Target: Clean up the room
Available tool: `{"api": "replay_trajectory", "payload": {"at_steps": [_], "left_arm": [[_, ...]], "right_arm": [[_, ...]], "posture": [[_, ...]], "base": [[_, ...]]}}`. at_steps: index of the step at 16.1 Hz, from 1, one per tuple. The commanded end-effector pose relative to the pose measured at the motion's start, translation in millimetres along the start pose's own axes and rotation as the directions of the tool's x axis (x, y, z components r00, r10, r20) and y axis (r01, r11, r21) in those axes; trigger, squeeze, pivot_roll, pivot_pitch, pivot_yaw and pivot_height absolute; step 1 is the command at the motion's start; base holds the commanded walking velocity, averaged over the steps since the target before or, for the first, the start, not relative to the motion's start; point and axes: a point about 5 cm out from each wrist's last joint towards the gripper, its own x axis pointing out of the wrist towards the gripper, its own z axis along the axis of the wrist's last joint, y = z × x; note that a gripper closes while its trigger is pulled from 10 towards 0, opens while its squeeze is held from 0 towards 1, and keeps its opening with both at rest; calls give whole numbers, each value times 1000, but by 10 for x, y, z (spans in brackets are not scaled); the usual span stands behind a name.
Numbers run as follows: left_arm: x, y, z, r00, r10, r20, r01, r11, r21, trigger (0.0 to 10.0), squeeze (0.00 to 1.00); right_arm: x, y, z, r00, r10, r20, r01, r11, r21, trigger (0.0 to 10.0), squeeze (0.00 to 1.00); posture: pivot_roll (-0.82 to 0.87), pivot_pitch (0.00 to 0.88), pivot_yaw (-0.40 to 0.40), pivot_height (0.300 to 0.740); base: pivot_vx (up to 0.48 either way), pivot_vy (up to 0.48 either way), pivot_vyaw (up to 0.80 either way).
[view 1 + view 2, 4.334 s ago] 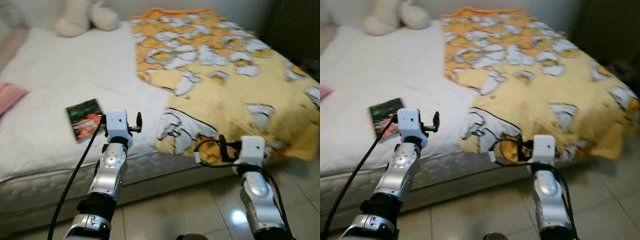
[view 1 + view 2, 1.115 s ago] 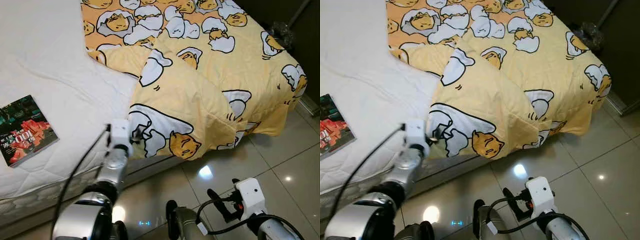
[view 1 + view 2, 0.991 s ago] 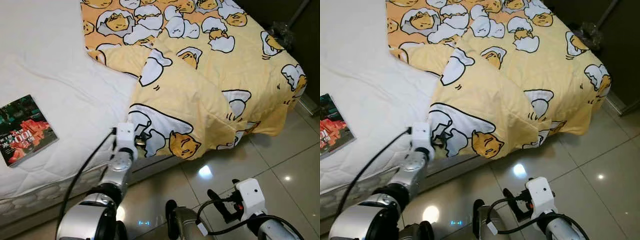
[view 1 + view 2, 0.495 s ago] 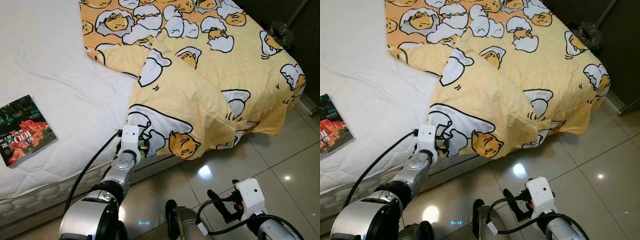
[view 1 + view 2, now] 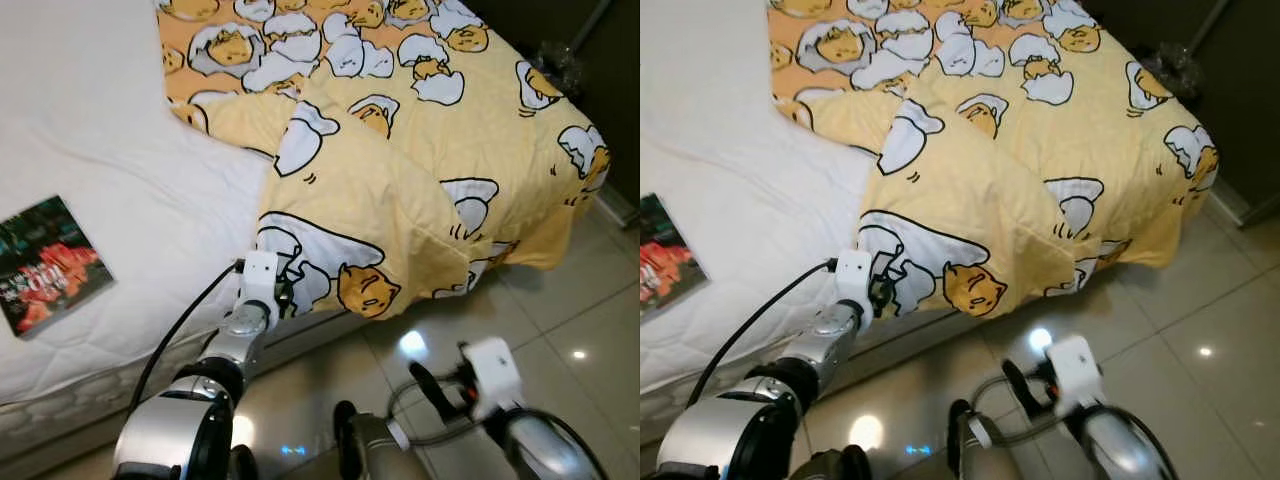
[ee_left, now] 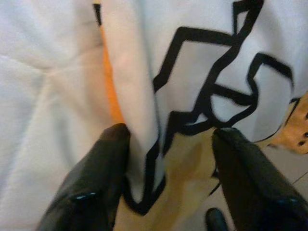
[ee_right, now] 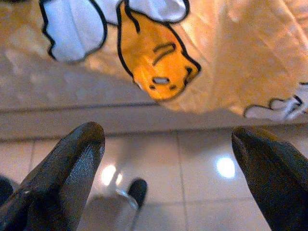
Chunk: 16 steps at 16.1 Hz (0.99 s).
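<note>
Left gripper (image 6: 166, 134) jaws wide, straddling near corner of yellow blanket (image 5: 420, 160) at bed (image 5: 110, 150) edge | right gripper (image 7: 168, 139) jaws wide, high over floor (image 5: 560, 320) | book (image 5: 45, 262) far left.

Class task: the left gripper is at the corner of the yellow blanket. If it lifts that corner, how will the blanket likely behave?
The blanket will probably sag and fold, since it already drapes limply over the bed edge. It looks light. The open left gripper straddles its hem, so thin cloth might slip.
</note>
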Motion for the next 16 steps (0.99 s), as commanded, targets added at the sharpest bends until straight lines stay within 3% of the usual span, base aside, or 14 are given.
{"api": "replay_trajectory", "payload": {"at_steps": [1, 3, 5, 11, 13, 16], "left_arm": [[-14, -21, -100, 998, -22, -51, 23, 999, 32, 0, 0], [-27, 66, -161, 997, 15, -82, -9, 997, 75, 0, 0], [-28, 80, -160, 997, 27, -79, -22, 998, 65, 0, 0], [-7, -22, -74, 999, -9, -49, 13, 997, 82, 0, 0], [9, -23, 15, 1000, -25, -17, 26, 997, 69, 0, 0], [14, -29, 49, 999, -32, -2, 32, 997, 66, 0, 0]], "right_arm": [[5, -5, -16, 1000, -9, -3, 9, 1000, 3, 10000, 0], [6, 83, 15, 999, 33, 11, -33, 999, -12, 10000, 0], [-16, 99, -13, 999, 42, 3, -42, 999, -7, 10000, 0], [-47, 158, -47, 997, 79, -11, -79, 997, -13, 10000, 0], [-63, 276, 3, 972, 236, -9, -236, 969, -69, 10000, 0], [-12, 245, 123, 971, 236, 27, -233, 968, -87, 10000, 0]], "posture": [[-359, 151, -9, 740], [-355, 149, -15, 740], [-351, 149, -21, 740], [-349, 157, -37, 740], [-350, 163, -28, 740], [-350, 162, -34, 740]], "base": [[0, 0, 0], [0, 0, 0], [0, 0, 0], [0, 0, 0], [0, 0, 0], [0, 0, 0]]}}
